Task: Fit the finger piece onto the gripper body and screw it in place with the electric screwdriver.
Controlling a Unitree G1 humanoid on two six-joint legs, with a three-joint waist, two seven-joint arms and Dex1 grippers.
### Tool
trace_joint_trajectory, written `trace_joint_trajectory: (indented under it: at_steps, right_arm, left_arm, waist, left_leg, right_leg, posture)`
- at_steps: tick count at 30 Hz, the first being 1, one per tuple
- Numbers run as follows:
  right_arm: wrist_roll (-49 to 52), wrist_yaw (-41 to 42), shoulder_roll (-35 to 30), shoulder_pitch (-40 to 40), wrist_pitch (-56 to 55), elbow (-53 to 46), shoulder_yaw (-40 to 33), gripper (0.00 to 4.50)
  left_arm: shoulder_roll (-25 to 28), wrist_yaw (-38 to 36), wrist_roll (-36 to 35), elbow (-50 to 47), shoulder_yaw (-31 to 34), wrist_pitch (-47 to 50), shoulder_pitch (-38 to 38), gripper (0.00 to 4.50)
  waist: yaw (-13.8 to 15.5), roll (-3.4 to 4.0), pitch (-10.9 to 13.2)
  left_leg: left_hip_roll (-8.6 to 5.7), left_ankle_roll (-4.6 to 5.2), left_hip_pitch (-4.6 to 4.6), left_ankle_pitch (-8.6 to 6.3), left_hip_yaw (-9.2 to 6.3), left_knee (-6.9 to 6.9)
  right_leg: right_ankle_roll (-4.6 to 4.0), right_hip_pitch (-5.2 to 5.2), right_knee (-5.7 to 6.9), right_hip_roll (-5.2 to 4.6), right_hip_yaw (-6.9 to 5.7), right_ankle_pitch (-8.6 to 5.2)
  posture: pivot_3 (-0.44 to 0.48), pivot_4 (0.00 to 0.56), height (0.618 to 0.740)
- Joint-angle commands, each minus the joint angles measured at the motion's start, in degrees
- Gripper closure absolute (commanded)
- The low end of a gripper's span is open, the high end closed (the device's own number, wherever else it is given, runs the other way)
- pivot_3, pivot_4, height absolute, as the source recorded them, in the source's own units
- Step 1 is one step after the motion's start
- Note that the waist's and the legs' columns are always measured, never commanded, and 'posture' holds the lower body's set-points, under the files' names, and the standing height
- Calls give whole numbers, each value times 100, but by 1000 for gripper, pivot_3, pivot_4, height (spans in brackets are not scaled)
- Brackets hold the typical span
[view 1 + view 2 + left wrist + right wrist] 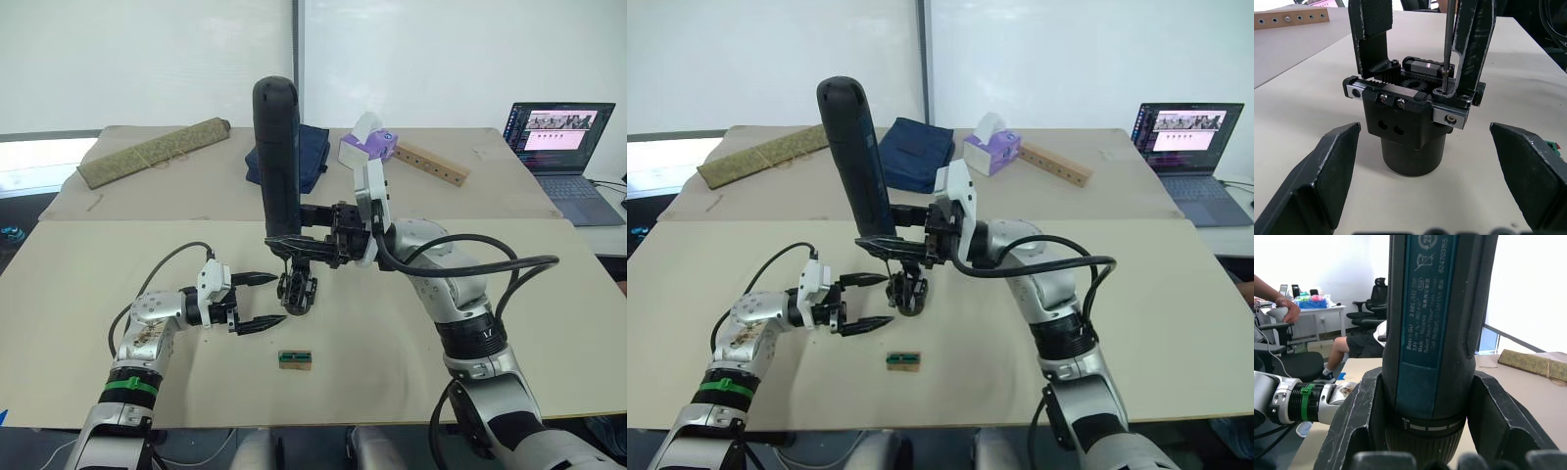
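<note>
Centrally, on a pale beige table (pixel 78 255), the gripper body (pixel 297 291) is stood upright on its round motor end, with two black fingers rising from its top. One of those two is presumably the finger piece, but which one cannot be told; the screwdriver's bit comes down at the foot of the one seen at (pixel 1469 46) in the left wrist view. The electric screwdriver (pixel 277 157) is held nearly upright above the body, and its thin metal bit (pixel 1448 36) is set down onto a screw at the body's top edge. The right gripper (pixel 312 242) is clamped around the screwdriver's lower barrel, one black finger on each side (the right wrist view shows both pressed against the casing). The left gripper (pixel 257 302) is placed just to the left of the gripper body with its fingers spread wide and nothing held between them; the body is seen ahead of the gap, not touched. A small green-and-tan block (pixel 295 359) lies on the table near the body, toward the robot. On the far table are seen a rolled olive mat (pixel 152 152), a dark blue cloth (pixel 916 152), a purple tissue box (pixel 991 149), a wooden strip with holes (pixel 429 164) and an open laptop (pixel 563 137).
</note>
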Motion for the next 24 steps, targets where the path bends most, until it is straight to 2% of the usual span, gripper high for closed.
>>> trace_joint_trajectory:
  at_steps: [1, 24]
  right_arm:
    - [46, 17, 48, -68, -283, -131, -103, 2568]
    - [-2, 75, -6, -83, -332, -83, -104, 2568]
  left_arm:
    - [-4, -13, -26, -76, -2, -102, -9, 0]
    - [-38, 9, -35, -108, -22, -79, 26, 0]
  waist:
    - [0, 0, 0]
    - [1, 0, 0]
  left_leg:
    - [0, 0, 0, 0, 0, 0]
    - [0, 0, 1, 0, 0, 0]
  right_leg:
    - [0, 0, 0, 0, 0, 0]
    - [0, 0, 0, 0, 0, 0]
  posture:
    - [0, 150, 740]
    - [0, 150, 740]
